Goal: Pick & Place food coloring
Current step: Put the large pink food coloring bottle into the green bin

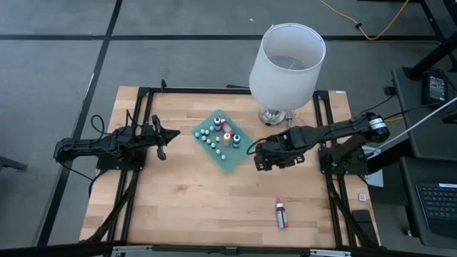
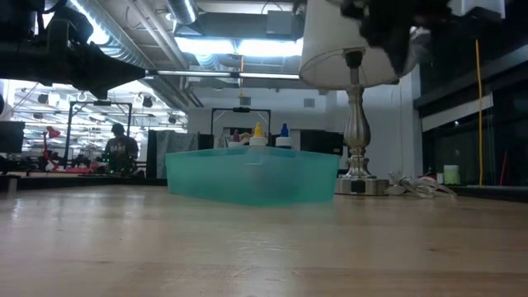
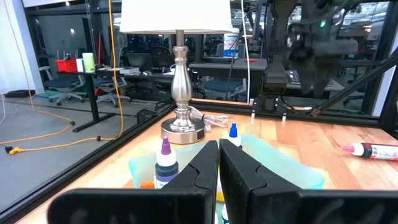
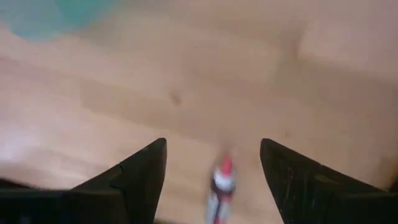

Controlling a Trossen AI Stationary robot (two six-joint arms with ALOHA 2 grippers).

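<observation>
Red bottle [image 1: 281, 214]: lies on its side on the bare wooden table [image 1: 186, 207], near the front edge, well apart from the tray.
Other bottles [image 1: 218, 134]: three stand upright and another red one lies on its side inside the green tray [image 1: 233, 160], beside the lamp [image 1: 285, 64].
Right gripper [image 1: 258, 161]: fingers spread and empty, raised just beside the tray, above the table.
Left gripper [image 1: 175, 133]: fingers pressed together, empty, left of the tray.
</observation>
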